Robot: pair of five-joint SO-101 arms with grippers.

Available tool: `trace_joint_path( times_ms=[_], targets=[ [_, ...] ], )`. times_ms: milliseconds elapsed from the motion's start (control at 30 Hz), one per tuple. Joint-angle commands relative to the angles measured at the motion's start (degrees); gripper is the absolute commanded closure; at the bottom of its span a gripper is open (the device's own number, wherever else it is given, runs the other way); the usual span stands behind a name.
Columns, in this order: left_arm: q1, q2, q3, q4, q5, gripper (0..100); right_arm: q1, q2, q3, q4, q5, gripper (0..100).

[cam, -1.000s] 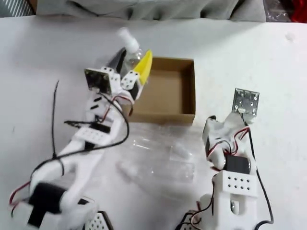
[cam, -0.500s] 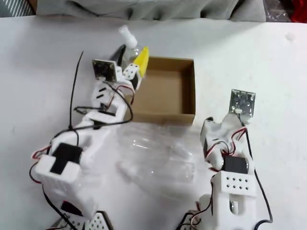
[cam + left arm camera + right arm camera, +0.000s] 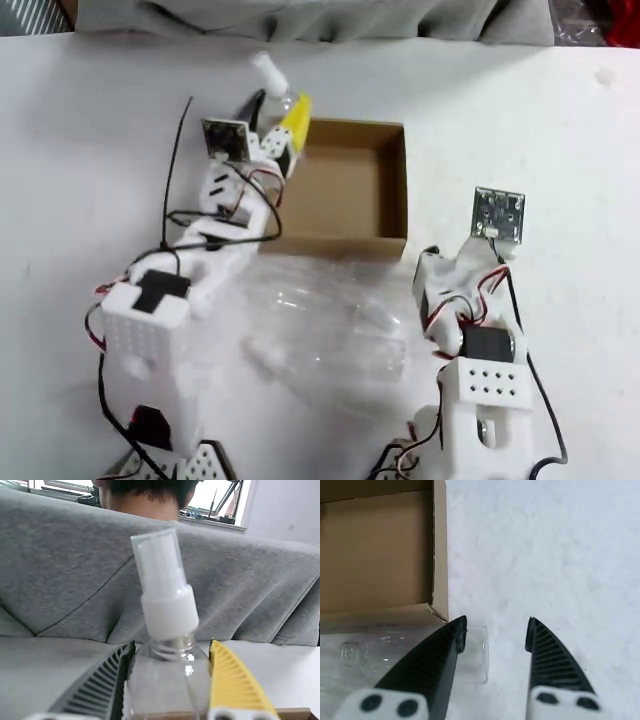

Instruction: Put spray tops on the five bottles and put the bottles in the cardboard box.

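My left gripper [image 3: 172, 644] is shut on a clear bottle [image 3: 170, 680] fitted with a white spray top [image 3: 165, 595], its black and yellow fingers at the bottle's shoulders. In the high view this bottle [image 3: 277, 100] is held tilted just beyond the far left corner of the cardboard box [image 3: 345, 245], with the left gripper [image 3: 275, 118] around it. Several clear bottles [image 3: 330, 325] lie on the table in front of the box. My right gripper [image 3: 496, 622] is open above the table by the box's near corner [image 3: 439, 555], next to the base of a lying bottle [image 3: 395, 650].
A grey cloth [image 3: 300, 20] runs along the table's far edge. A black cable [image 3: 172, 180] loops up from the left arm. The right arm [image 3: 470, 300] stands to the right of the lying bottles. White tabletop [image 3: 530, 110] lies open to the right of the box.
The left arm has straightened and swung so its wrist sits farther back beside the box, still holding the bottle. The right arm has shifted slightly toward the bottles.
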Motion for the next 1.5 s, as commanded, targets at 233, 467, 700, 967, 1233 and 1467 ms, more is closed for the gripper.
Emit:
trace_joint_path(
  times_ms=[233, 467, 700, 967, 1233, 1467],
  targets=[
    [-1.45, 6.73, -8.79, -1.58, 0.18, 98, -0.57, -0.66, -0.35, -1.01, -0.26, 84.4],
    [-1.36, 7.43, -7.21, -1.49, 0.18, 98, -0.48, -0.66, -0.35, -1.01, -0.26, 84.4],
    [-1.45, 7.43, -6.59, -0.62, 0.62, 87, -0.13, -0.66, -0.09, -1.01, -0.18, 84.4],
    [-1.54, 7.16, -6.59, 4.31, 0.62, 79, -0.13, -1.10, 0.62, -1.01, -0.18, 84.4],
    [-1.54, 7.25, -6.59, 4.22, 0.26, 79, -0.13, -1.10, 0.62, -1.01, -0.18, 84.4],
    [-1.80, 6.64, -4.40, 4.66, 0.35, 69, -0.13, -1.10, 0.62, -1.01, -0.09, 84.4]
  ],
)
